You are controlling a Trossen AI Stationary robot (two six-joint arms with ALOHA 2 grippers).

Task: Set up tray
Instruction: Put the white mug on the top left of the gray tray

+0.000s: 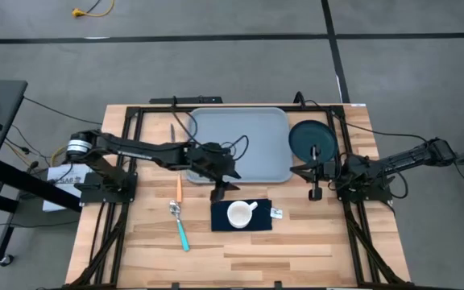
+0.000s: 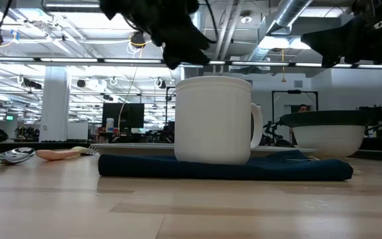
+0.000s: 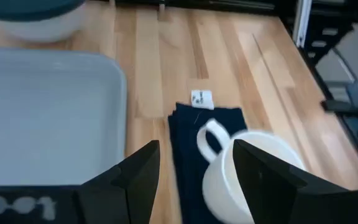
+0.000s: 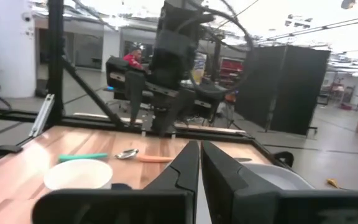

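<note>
Tray: the grey-blue tray (image 1: 240,143) lies flat at the far middle of the wooden table (image 1: 296,250), with nothing on it that the high view shows. Its rounded near corner also appears in the left wrist view (image 3: 48,118).

Left gripper: the left gripper (image 1: 222,188) hangs over the table just off the tray's near edge, between the tray and the mug. Its 2 fingers (image 3: 143,171) stand apart with a clear gap, holding nothing; the mug shows through that gap.

Right gripper: the right gripper (image 1: 316,192) sits at the right side of the table, near the bowl and apart from the tray. In the right wrist view its 2 fingers (image 4: 185,163) are pressed together with only a thin slit between them, nothing held.

Mug: a white mug (image 1: 241,213) stands upright on a dark navy napkin (image 1: 258,225), in front of the tray, handle toward the right arm's side. The low view shows it (image 2: 214,119) resting squarely on the cloth.

Bowl: a round dark teal and white bowl sits just beside the tray's right edge.

Cutlery: a teal-handled spoon (image 1: 180,225) and an orange-handled utensil (image 1: 178,190) lie left of the napkin.

Small tag: a white paper scrap (image 1: 276,213) lies just beside the napkin's right edge.
</note>
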